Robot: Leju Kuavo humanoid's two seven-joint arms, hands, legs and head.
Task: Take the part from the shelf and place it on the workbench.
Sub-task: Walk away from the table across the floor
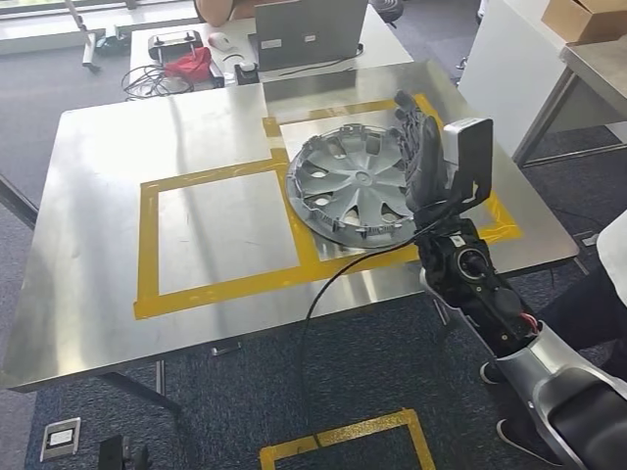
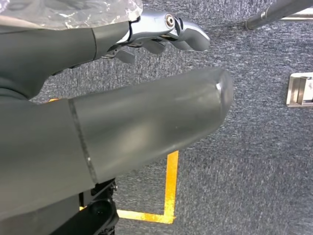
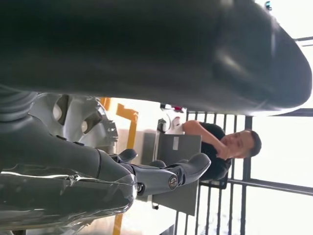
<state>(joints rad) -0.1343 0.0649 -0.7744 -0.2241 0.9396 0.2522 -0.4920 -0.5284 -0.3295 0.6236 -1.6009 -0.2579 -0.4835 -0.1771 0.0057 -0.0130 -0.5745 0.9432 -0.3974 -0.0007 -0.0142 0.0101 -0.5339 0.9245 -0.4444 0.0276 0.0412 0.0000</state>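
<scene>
One silver hubcap (image 1: 357, 188) lies flat on the steel table (image 1: 111, 215), at about two o'clock from the table's middle, overlapping one of two yellow tape squares (image 1: 148, 245). The right hand (image 1: 423, 157) stands upright at the hubcap's three o'clock edge, fingers spread, holding nothing. The left hand (image 2: 147, 122) hangs over carpet, fingers apart, empty.

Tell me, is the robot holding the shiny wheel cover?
No. The wheel cover lies on the workbench; the right robot hand is open beside it.
</scene>
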